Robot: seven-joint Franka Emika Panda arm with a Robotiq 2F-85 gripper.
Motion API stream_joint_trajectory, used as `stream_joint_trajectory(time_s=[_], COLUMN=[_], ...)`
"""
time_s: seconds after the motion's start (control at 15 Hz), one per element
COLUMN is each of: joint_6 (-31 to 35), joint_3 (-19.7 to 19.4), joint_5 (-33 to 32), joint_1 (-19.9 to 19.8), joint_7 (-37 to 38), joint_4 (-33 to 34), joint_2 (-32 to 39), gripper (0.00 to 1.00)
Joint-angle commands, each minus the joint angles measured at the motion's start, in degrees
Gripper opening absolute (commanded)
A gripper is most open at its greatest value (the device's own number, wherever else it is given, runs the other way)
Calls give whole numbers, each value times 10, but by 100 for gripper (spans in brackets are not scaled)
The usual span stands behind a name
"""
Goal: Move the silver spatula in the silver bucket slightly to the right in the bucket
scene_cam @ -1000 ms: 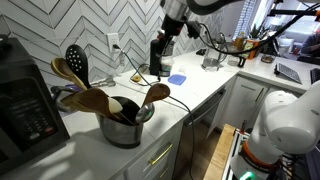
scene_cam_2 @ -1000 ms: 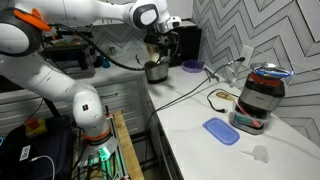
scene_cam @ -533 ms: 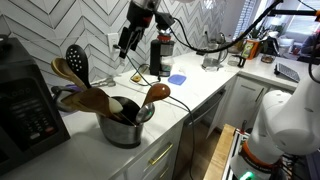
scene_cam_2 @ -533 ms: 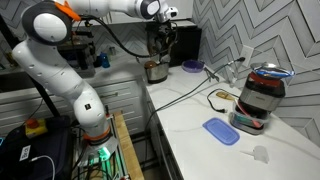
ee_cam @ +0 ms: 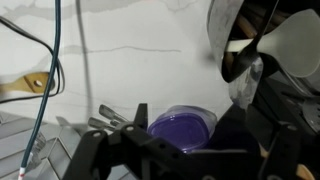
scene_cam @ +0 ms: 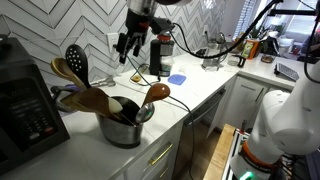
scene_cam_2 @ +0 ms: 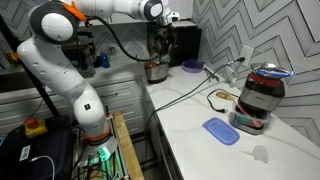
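Note:
The silver bucket (scene_cam: pixel 124 130) stands on the white counter near its front edge, full of utensils: several wooden spoons (scene_cam: pixel 95 100), a black slotted spoon (scene_cam: pixel 76 60) and a silver-grey utensil (scene_cam: pixel 66 91) leaning out to the right. The bucket also shows in an exterior view (scene_cam_2: pixel 155 71). My gripper (scene_cam: pixel 130 44) hangs in the air behind and above the bucket, well clear of it, with its fingers spread and empty. It also shows above the bucket in an exterior view (scene_cam_2: pixel 163 36). In the wrist view the gripper (ee_cam: pixel 185 162) frames a purple lid (ee_cam: pixel 182 124); the bucket is at the top right there.
A black appliance (scene_cam: pixel 25 112) stands left of the bucket. A black machine (scene_cam: pixel 160 55), a blue lid (scene_cam: pixel 177 77) and cables (scene_cam: pixel 185 98) lie behind on the counter. A blender (scene_cam_2: pixel 262 95) is further along. The tiled wall is close behind.
My arm has swung from above the black machine toward the bucket side. The gripper stays open. The bucket and utensils have not moved.

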Motion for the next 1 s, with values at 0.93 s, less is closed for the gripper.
stream_joint_trajectory(time_s=[0.93], joint_6=[-58], joint_3=[49], joint_5=[-23], joint_1=[35], joint_7=[196], joint_4=[119], joint_2=[168], gripper=[100])
